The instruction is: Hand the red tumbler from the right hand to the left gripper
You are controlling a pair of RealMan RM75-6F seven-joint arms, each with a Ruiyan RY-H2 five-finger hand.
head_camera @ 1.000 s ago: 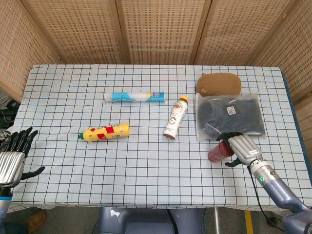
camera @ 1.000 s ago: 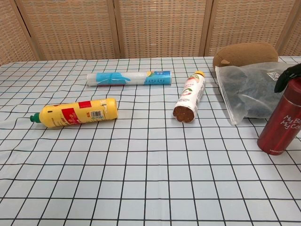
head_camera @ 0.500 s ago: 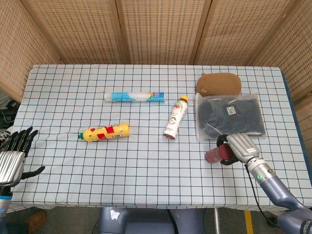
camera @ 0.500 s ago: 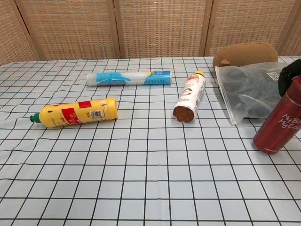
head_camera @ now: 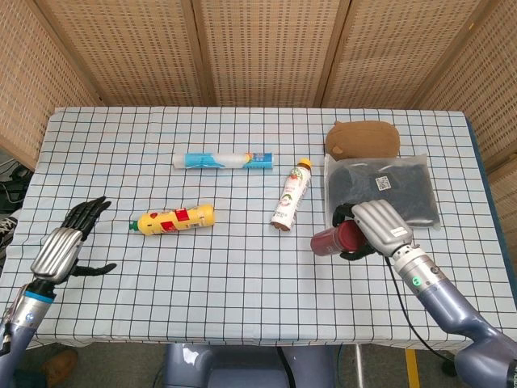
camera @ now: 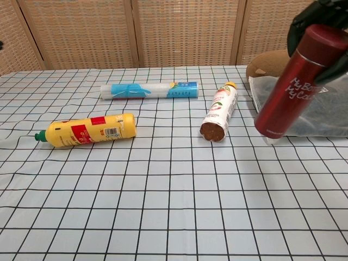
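My right hand [head_camera: 373,227] grips the red tumbler [head_camera: 334,239] near its top and holds it lifted off the table, tilted with its base toward the left. In the chest view the red tumbler [camera: 292,82] hangs slanted at the right, white lettering on its side, with dark fingers of the right hand [camera: 321,22] wrapped around its upper end. My left hand [head_camera: 69,246] is open at the table's left edge, fingers spread, holding nothing. It stays out of the chest view.
On the checked tablecloth [head_camera: 242,275] lie a yellow bottle [head_camera: 174,219], a blue-and-white tube [head_camera: 222,160], a white bottle with an orange cap [head_camera: 292,196], a clear bag of dark stuff [head_camera: 380,191] and a brown plush [head_camera: 363,138]. Wicker screens stand behind.
The right hand has raised the tumbler off the table and carried it left, tilting it. The left hand has come in over the table's left edge.
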